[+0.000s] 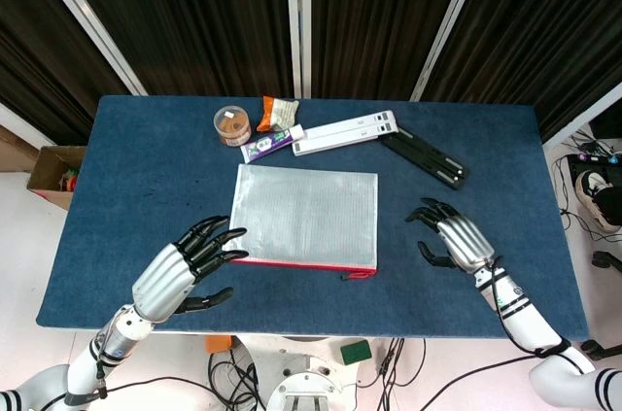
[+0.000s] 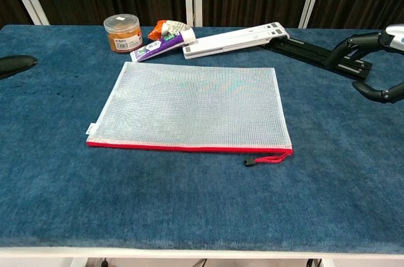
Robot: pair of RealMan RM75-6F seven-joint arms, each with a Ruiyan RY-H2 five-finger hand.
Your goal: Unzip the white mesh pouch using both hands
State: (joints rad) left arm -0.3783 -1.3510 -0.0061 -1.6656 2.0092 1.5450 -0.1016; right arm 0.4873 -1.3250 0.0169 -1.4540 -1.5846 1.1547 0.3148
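The white mesh pouch (image 1: 305, 214) (image 2: 194, 106) lies flat in the middle of the blue table, its red zipper edge along the near side. The zipper looks closed, with its red pull cord (image 1: 358, 276) (image 2: 266, 160) at the near right corner. My left hand (image 1: 190, 265) hovers just left of the pouch's near left corner, fingers spread and empty; only a dark fingertip (image 2: 17, 64) shows in the chest view. My right hand (image 1: 454, 235) (image 2: 375, 65) hangs to the right of the pouch, fingers spread, holding nothing.
Along the far side stand a small orange-filled jar (image 1: 232, 125) (image 2: 123, 33), a snack packet (image 1: 278, 113), a purple tube (image 1: 269, 145) (image 2: 158, 47), a white folding stand (image 1: 346, 132) (image 2: 237, 39) and a black one (image 1: 425, 156) (image 2: 319, 55). A cardboard box (image 1: 54, 171) sits off the table's left.
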